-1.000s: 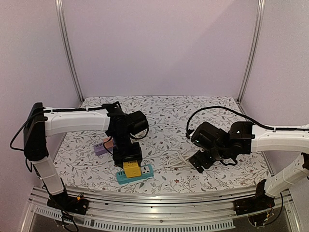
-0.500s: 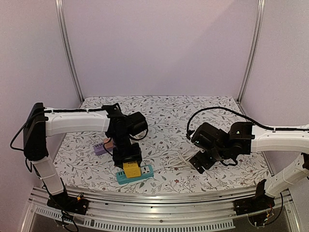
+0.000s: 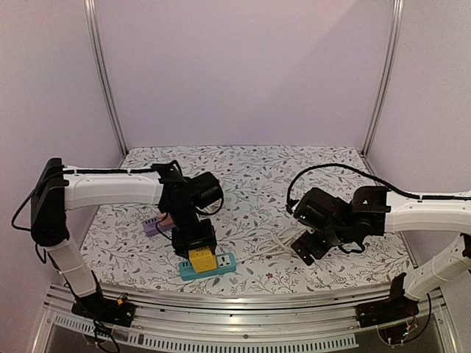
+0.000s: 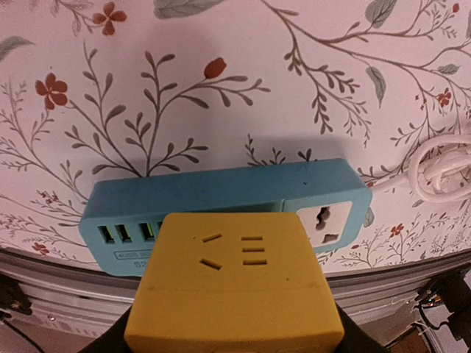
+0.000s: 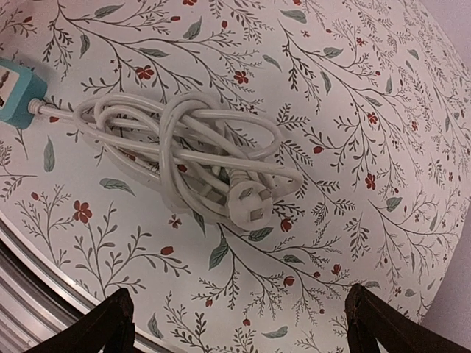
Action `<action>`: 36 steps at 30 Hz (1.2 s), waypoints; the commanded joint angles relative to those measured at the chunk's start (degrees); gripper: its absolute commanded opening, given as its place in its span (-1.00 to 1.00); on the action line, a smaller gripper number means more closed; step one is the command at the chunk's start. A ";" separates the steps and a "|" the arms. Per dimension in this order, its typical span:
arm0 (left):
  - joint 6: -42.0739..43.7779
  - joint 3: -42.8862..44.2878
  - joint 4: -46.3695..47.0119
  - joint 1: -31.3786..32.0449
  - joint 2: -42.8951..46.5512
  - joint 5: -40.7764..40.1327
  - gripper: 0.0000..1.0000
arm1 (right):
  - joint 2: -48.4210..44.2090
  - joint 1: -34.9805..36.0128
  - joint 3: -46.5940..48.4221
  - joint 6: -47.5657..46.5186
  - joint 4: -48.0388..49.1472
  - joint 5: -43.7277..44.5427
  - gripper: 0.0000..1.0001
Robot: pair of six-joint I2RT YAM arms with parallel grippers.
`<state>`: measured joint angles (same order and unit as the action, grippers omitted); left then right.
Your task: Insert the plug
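Observation:
A blue power strip [image 3: 208,267] lies near the table's front edge. My left gripper [image 3: 199,246] is shut on a yellow cube plug [image 3: 201,259] and holds it on or just above the strip. In the left wrist view the yellow plug [image 4: 234,283] covers the middle of the strip [image 4: 221,193]; USB ports show at its left, one free socket [image 4: 326,222] at its right. The strip's white cord [image 3: 276,243] lies coiled to the right. My right gripper [image 3: 309,246] is open above the table beside that coil [image 5: 184,151], whose white plug [image 5: 249,204] faces up.
A purple block [image 3: 154,224] with a pink piece lies on the floral cloth left of my left gripper. The metal front rail [image 3: 235,309] runs just below the strip. Metal posts stand at the back corners.
My left arm has shifted slightly with the yellow plug over the strip. My right gripper has barely moved.

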<state>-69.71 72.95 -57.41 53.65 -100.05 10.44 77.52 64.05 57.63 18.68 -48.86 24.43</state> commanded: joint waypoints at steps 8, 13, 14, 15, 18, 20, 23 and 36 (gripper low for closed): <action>-0.33 -3.56 4.37 3.36 -4.20 -5.48 -1.00 | -2.44 -0.15 -1.97 1.69 -0.99 -0.48 0.98; -0.08 -2.73 4.38 4.03 -4.89 -7.54 -1.00 | -3.37 -0.11 -2.59 2.36 -1.57 -0.37 0.98; -0.03 -2.77 4.34 4.08 -4.92 -8.10 -1.00 | -3.70 -0.08 -2.72 2.48 -1.73 -0.30 0.98; -0.07 -2.92 4.36 4.09 -4.96 -8.67 -1.00 | -3.82 -0.15 -2.90 2.56 -1.83 -0.26 0.98; 0.01 -2.76 4.00 4.31 -5.78 -10.23 -1.00 | -4.46 -0.16 -3.26 2.92 -1.94 -0.26 0.98; 0.16 -2.36 3.88 4.52 -6.89 -12.10 -1.00 | -4.63 -0.13 -3.39 3.12 -2.08 -0.26 0.98; 0.19 -1.88 3.85 4.60 -9.03 -12.43 -1.00 | -4.82 -0.12 -3.39 3.54 -2.39 -0.17 0.98; -1.67 -9.87 13.35 5.07 -11.23 -16.18 -1.00 | -8.63 0.20 -5.15 6.80 -5.29 0.87 0.97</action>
<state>-71.57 72.97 -56.34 59.11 -103.31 1.10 70.85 64.12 53.47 23.38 -52.36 23.83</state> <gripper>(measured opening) 0.616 0.989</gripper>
